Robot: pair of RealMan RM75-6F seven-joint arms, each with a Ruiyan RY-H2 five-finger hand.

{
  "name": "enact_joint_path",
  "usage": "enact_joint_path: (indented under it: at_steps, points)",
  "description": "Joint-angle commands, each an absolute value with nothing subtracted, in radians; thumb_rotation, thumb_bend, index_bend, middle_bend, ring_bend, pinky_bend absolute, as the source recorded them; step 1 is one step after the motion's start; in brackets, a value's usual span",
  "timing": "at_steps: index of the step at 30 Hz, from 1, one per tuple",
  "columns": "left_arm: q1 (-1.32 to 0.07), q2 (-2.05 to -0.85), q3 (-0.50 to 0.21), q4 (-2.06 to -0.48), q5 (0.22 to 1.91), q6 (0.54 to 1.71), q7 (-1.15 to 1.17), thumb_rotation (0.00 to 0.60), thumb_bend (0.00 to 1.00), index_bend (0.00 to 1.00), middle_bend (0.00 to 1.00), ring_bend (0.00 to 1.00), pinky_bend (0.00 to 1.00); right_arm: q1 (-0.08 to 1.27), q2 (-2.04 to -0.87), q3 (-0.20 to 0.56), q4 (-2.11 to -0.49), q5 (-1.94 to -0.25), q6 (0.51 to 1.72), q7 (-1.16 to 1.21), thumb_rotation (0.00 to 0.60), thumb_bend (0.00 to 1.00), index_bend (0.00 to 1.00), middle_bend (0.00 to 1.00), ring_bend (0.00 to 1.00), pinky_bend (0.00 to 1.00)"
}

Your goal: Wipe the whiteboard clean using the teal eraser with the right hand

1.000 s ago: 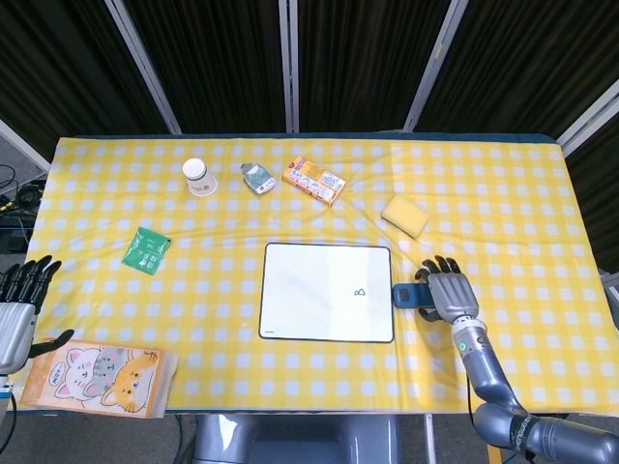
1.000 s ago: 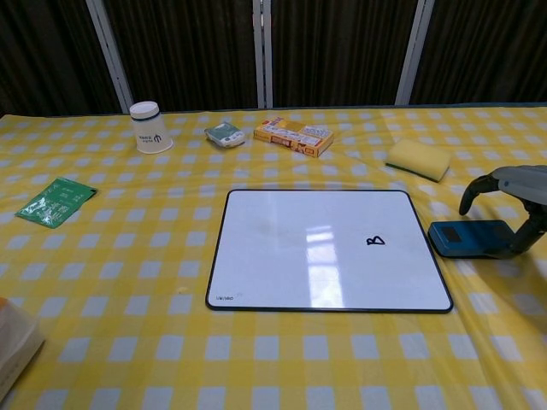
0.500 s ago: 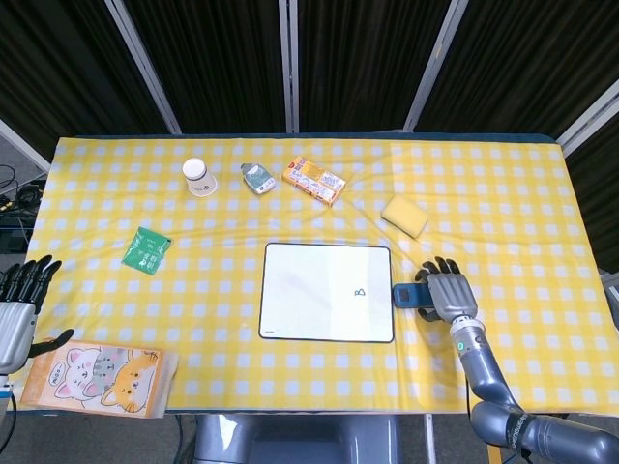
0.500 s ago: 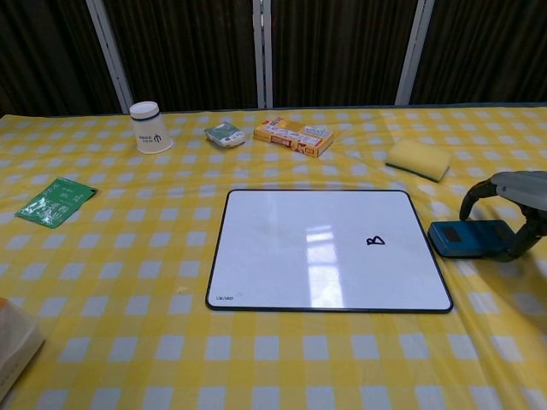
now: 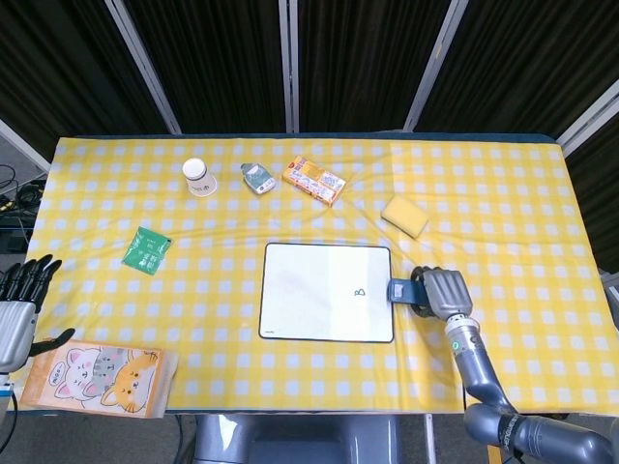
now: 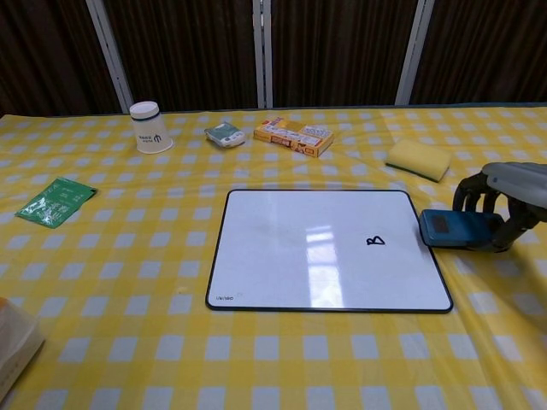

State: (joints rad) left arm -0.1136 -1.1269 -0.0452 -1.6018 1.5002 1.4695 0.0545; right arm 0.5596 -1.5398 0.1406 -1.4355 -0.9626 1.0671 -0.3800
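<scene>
The whiteboard [image 5: 327, 291] [image 6: 325, 248] lies flat at the table's middle, with a small black mark [image 5: 360, 291] [image 6: 375, 241] near its right side. Just off the board's right edge, my right hand [image 5: 437, 292] [image 6: 500, 198] grips the teal eraser [image 5: 399, 289] [image 6: 449, 228], fingers curled over its top and thumb beneath. The eraser is lifted slightly and its left end overlaps the board's right rim. My left hand [image 5: 21, 302] hangs at the far left edge of the head view, fingers spread, holding nothing.
A yellow sponge [image 5: 404, 215] [image 6: 417, 158] lies behind the right hand. Along the back sit a paper cup [image 5: 199, 177], a small pouch [image 5: 256, 177] and an orange box [image 5: 315, 181]. A green packet [image 5: 148, 249] lies left. A cat-print bag [image 5: 100, 367] is at front left.
The right hand's fingers have closed over the eraser, and hand and eraser have shifted left to the board's right edge, the eraser raised a little. The left hand has not moved.
</scene>
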Motion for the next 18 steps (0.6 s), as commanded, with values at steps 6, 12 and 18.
enact_joint_path:
  at_steps: [6, 12, 18]
  points:
    - [-0.114, -1.131, -0.047, -1.596, 1.500, 1.473, 0.044, 0.600, 0.14, 0.00, 0.00, 0.00, 0.00, 0.539, -1.534, 0.176, -1.489, -1.089, 1.139, -0.254, 0.600, 0.33, 0.85, 0.73, 0.67, 0.72]
    - [-0.116, -1.131, -0.049, -1.595, 1.502, 1.474, 0.049, 0.600, 0.14, 0.00, 0.00, 0.00, 0.00, 0.555, -1.521, 0.202, -1.576, -1.110, 1.128, -0.235, 0.600, 0.33, 0.85, 0.73, 0.67, 0.73]
    - [-0.119, -1.129, -0.052, -1.591, 1.492, 1.465, 0.033, 0.600, 0.14, 0.00, 0.00, 0.00, 0.00, 0.589, -1.571, 0.245, -1.620, -1.064, 1.090, -0.209, 0.600, 0.33, 0.86, 0.73, 0.67, 0.73]
